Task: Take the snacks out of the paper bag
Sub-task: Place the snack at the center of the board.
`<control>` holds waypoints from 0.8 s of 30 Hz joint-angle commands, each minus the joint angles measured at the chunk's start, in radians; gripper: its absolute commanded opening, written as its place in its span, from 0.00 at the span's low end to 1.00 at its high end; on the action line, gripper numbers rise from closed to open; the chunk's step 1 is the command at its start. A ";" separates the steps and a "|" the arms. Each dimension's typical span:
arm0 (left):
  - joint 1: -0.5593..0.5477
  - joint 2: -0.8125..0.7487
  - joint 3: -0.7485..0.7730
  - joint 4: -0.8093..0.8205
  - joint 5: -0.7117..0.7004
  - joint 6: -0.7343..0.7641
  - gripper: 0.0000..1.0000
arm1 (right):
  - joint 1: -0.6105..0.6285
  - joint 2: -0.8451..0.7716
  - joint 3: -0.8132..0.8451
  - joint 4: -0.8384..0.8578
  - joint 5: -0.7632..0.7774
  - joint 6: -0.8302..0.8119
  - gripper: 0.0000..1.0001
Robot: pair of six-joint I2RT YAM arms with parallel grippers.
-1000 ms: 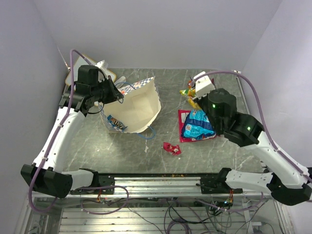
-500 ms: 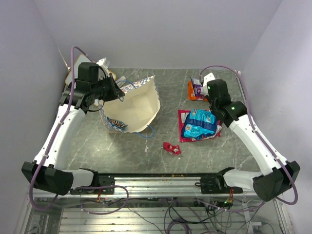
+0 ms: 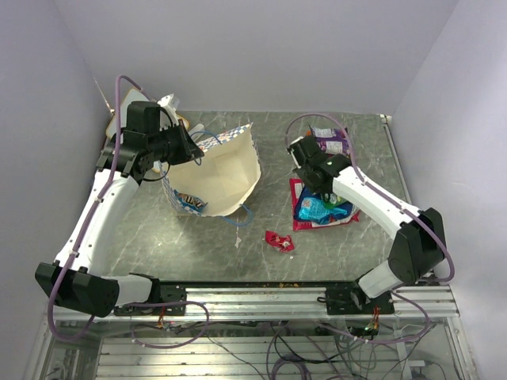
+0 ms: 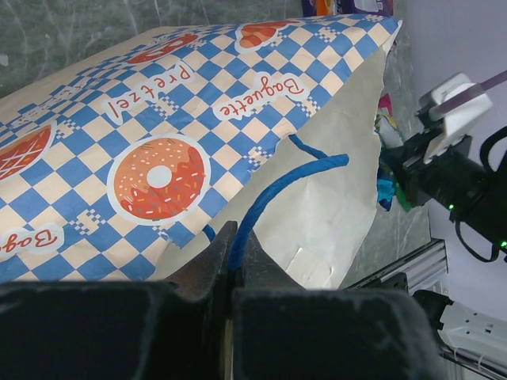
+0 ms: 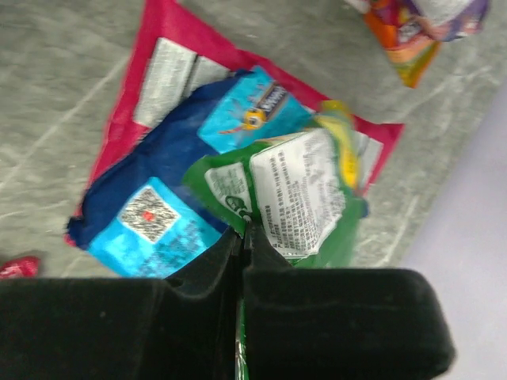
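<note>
Grey marbled table [image 3: 158, 237], lilac walls. The left gripper [image 4: 235, 237] stayed clamped on the blue cord handle [image 4: 293, 178] at the 10 o'clock rim of the paper bag [image 3: 226, 170]. The right gripper [image 5: 242, 237], pinching the green packet [image 5: 293, 198], had swung in from 3 o'clock. It hung over the blue packet [image 5: 158, 182] and red-pink packet [image 3: 299, 190], at the bag's 3 o'clock.
</note>
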 commanded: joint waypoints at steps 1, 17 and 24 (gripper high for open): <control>0.004 0.006 0.040 0.005 0.022 0.007 0.07 | 0.006 0.051 -0.012 -0.036 -0.100 0.149 0.00; 0.005 -0.097 -0.097 0.192 0.230 -0.049 0.07 | -0.035 -0.047 -0.156 0.106 -0.160 0.280 0.13; 0.004 -0.195 -0.229 0.311 0.371 -0.146 0.07 | -0.035 -0.183 -0.069 0.059 -0.248 0.182 0.54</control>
